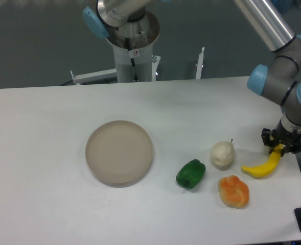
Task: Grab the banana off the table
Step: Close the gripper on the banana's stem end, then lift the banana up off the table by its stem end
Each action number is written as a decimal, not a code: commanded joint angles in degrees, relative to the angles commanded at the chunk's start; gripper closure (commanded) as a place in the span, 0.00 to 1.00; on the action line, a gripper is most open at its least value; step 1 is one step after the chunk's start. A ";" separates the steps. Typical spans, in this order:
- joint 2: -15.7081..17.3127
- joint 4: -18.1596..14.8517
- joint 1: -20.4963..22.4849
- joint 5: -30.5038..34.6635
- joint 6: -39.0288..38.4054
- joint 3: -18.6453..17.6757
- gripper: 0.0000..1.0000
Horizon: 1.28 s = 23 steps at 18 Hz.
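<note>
As I read it, banana (264,166): slim, curved, smooth bright yellow, on the table (48,153).
Gripper (283,147): fingers pinched onto its upper end.
</note>
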 joint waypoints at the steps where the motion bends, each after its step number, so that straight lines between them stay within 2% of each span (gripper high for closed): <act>1: 0.35 0.00 0.00 0.00 0.00 0.35 0.75; 4: 1.41 -0.79 -0.17 0.17 -0.09 2.45 0.75; 7: 3.07 -3.07 -2.45 0.44 -0.26 4.48 0.75; 12: 8.52 -5.97 -5.09 0.70 -0.70 4.31 0.74; 14: 10.28 -6.07 -6.76 0.70 -0.88 4.22 0.74; 20: 12.47 -6.24 -10.63 0.88 -3.16 4.05 0.74; 23: 14.32 -8.69 -11.07 0.97 -3.07 3.34 0.74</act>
